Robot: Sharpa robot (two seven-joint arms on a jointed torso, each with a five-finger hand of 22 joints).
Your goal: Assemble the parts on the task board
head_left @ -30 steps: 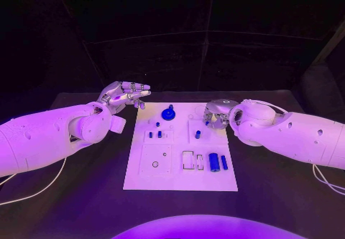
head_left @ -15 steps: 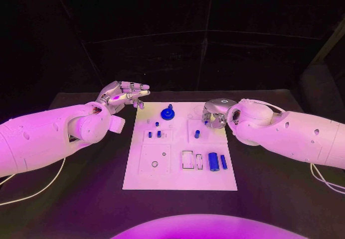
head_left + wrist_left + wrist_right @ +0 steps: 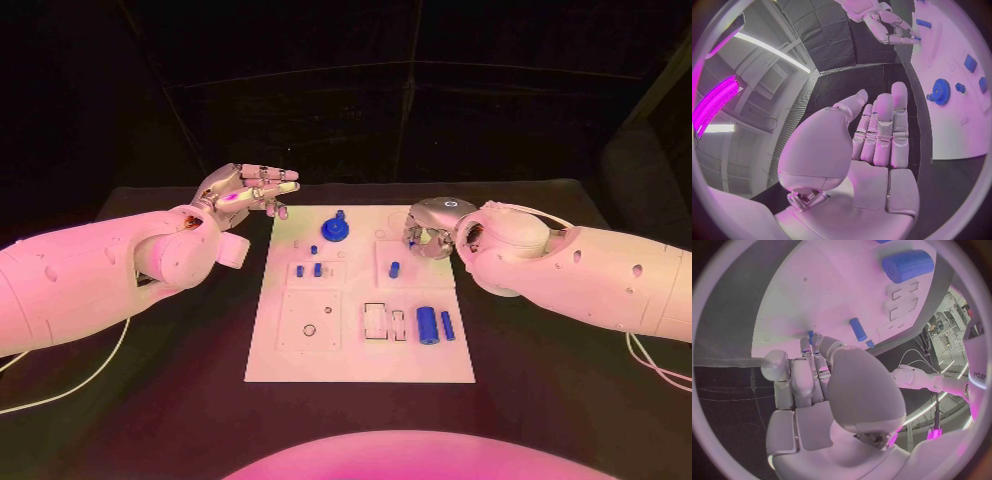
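Nearest on the task board (image 3: pixel 289 365), bare white plate is seen, then a row of parts — a fat blue cylinder (image 3: pixel 427 325) and a slimmer blue peg (image 3: pixel 449 325) lying beside two rectangular slots (image 3: pixel 385 321). Further up, two short blue pegs (image 3: pixel 307 270) stand to the left and a single blue pin (image 3: pixel 394 268) to the right. At the far end, a blue gear (image 3: pixel 335 230) is seated on the board.

The right hand (image 3: pixel 431 232) is held low over the board's far right corner, fingers curled together — a small blue part (image 3: pixel 811 335) appears pinched at the fingertips (image 3: pixel 809 347), and it looks to be in the middle of placement. The left hand (image 3: pixel 248 190) hovers off the board's far left corner above the dark surface (image 3: pixel 144 400), fingers extended and close together, nothing held.

Next, careful alignment over a socket is called for, then a straight press down.
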